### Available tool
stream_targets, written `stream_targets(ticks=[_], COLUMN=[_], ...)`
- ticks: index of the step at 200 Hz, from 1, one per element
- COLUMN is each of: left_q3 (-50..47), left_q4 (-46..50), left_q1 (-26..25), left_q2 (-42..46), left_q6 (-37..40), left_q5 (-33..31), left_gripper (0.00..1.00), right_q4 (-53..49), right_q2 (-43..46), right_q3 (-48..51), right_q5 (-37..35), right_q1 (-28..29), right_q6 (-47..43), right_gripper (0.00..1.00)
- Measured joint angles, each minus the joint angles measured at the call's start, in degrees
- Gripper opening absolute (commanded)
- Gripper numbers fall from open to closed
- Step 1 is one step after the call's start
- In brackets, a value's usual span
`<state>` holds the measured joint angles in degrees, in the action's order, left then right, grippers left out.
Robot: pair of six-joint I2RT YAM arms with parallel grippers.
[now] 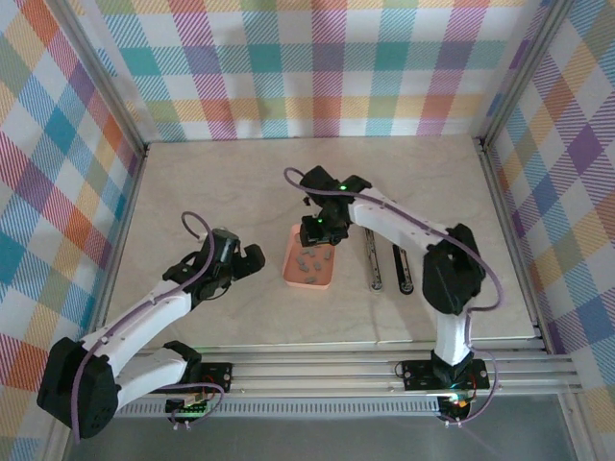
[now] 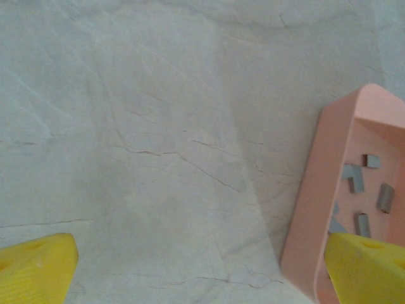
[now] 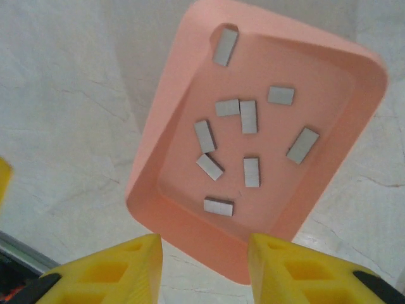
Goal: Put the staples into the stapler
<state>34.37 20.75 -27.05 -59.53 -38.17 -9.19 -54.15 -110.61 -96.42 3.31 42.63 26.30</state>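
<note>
Left gripper (image 2: pixel 199 272) hangs over bare table (image 2: pixel 145 126), its yellow fingers (image 2: pixel 35 269) spread wide, holding nothing. At its 3 o'clock the pink tray (image 3: pixel 149 158) sits flat on the table, with nine staples (image 3: pixel 248 116) scattered loose on its floor. Right gripper (image 3: pixel 205 269) hovers over the tray's 12 o'clock end, fingers partly apart, clamping nothing. At the tray's 3 o'clock lies the stapler (image 1: pixel 375 259), two dark bars side by side.
</note>
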Motion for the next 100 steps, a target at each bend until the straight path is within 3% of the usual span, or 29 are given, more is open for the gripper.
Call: stream_targets(ticks=[100], left_q3=[-1.99], left_q4=[-3.13], left_q1=[0.63], left_q2=[-3.3], left_q6=[0.02], left_q5=[-2.95], left_gripper=[1.0], right_q4=[-9.03], right_q2=[-15.54], right_q3=[-10.05], right_q5=[-1.66], right_q1=[0.52], right_q6=[-0.76], right_gripper=[0.36])
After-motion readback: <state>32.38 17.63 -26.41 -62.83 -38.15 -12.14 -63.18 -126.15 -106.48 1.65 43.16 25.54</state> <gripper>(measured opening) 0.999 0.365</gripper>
